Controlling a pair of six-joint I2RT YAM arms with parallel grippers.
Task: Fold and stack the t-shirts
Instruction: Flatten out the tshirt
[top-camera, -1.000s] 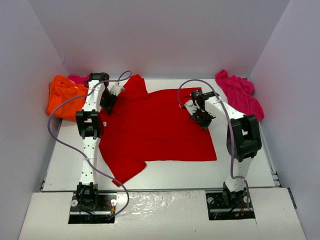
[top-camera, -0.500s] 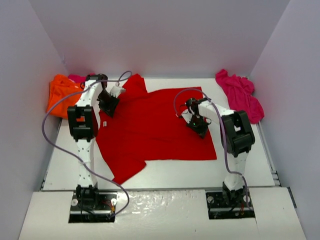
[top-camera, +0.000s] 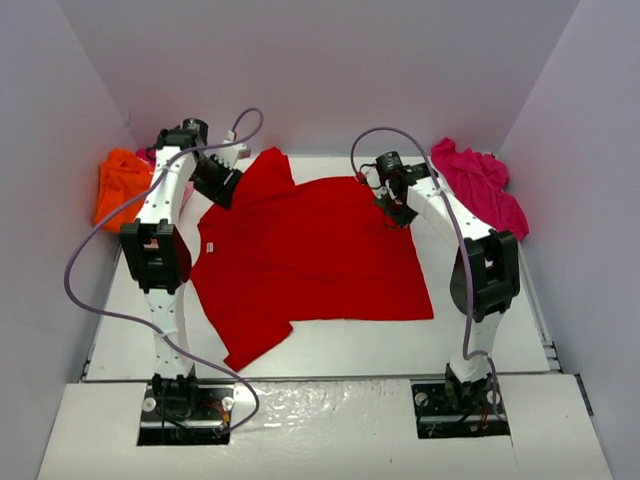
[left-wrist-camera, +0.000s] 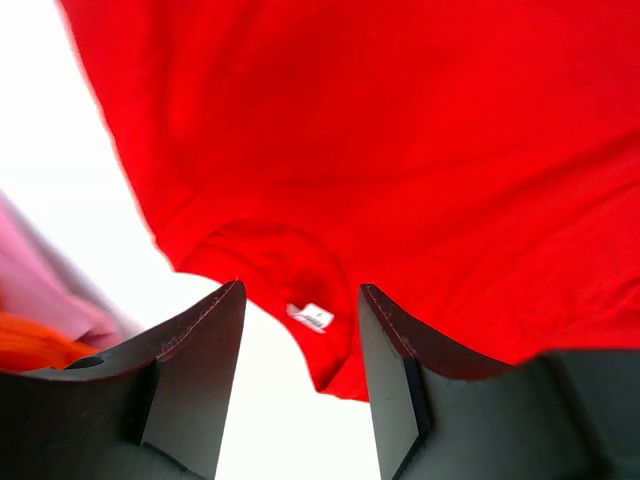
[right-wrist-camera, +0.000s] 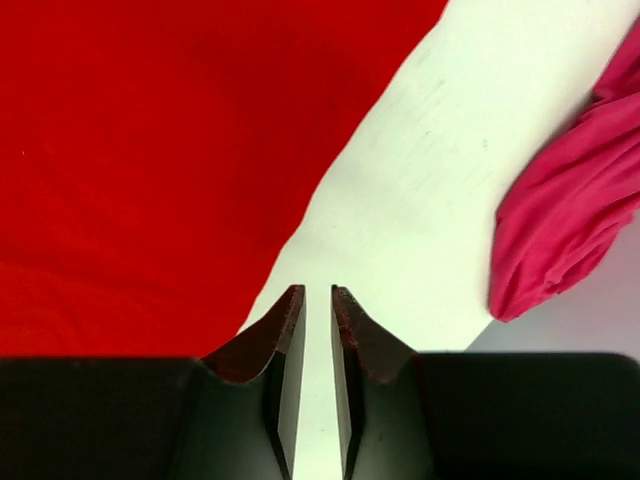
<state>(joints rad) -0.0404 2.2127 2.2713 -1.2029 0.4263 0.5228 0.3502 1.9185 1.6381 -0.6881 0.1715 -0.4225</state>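
Both arms have risen toward the far edge, releasing the plain red cloth t-shirt (top-camera: 310, 255), spread flat on the white table (top-camera: 330, 338) for folding; left gripper (left-wrist-camera: 300, 290) gapes above its collar (left-wrist-camera: 265, 245), right gripper (right-wrist-camera: 318, 292) is barely parted (both empty).

- Background stuff?
- White table (top-camera: 400, 350), pale grey back wall (top-camera: 330, 70), left wall (top-camera: 40, 220), right wall (top-camera: 590, 200) closing it in.
- Front?
- White board (top-camera: 330, 430) along the table's near edge.
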